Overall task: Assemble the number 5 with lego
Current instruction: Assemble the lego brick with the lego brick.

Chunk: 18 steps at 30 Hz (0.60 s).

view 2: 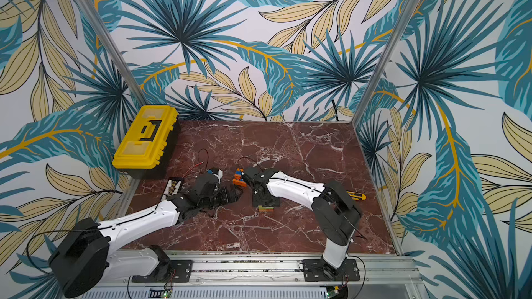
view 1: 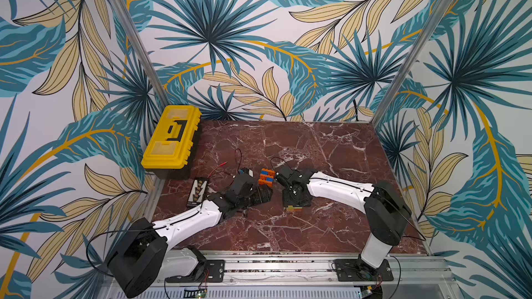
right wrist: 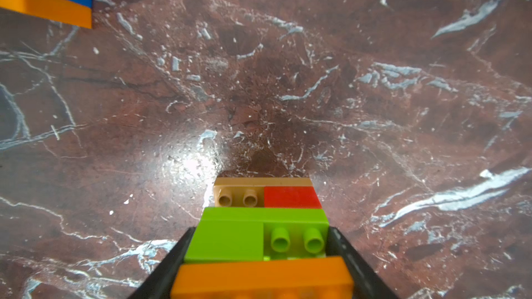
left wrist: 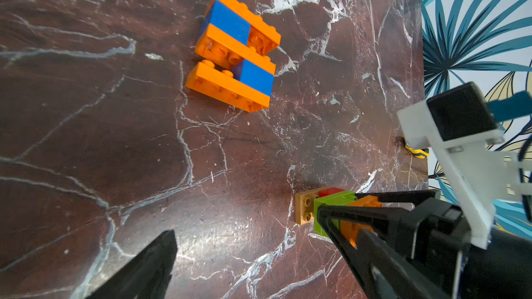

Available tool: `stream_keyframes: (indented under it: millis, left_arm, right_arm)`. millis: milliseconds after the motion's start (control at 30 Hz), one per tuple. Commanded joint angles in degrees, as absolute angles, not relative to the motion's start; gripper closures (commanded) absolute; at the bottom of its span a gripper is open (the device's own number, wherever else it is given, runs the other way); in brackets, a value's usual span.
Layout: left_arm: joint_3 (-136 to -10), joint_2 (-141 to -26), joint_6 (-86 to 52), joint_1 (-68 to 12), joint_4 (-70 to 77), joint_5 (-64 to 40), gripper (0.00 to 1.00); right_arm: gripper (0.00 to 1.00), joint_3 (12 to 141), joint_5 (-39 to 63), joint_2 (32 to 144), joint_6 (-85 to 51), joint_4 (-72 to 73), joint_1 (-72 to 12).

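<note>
I see the toolbox (view 1: 171,136) at the table's (view 1: 331,225) far left corner. The larger lego assembly (view 1: 266,177) lies flat mid-table. The smaller lego stack (right wrist: 260,225) lies nearer me and slightly right of it, apart from it, between the right gripper's (right wrist: 260,234) fingers and apparently touching both. The utility knife (view 2: 356,195) lies toward the right edge, partly hidden by the right arm (view 2: 293,189).

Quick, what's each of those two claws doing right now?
Left gripper: open, holding nothing.
Right gripper: closed on the green, orange, tan and red lego stack.
</note>
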<state>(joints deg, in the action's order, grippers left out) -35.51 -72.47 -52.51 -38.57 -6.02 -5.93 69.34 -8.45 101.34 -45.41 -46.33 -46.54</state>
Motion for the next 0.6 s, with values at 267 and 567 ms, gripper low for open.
stream_keyframes:
  millis: [267, 567]
  left_arm:
    - [-36.2, -72.8, -52.9, -38.4, -6.7, -6.7, 0.00]
    - [-36.4, -73.3, -52.3, -38.5, -5.3, -8.6, 0.00]
  right_arm:
    - [0.34, 68.2, -8.3, 102.4, -44.5, -49.1, -46.5]
    - [0.24, 69.4, -8.2, 102.4, -44.2, -49.9, -46.4]
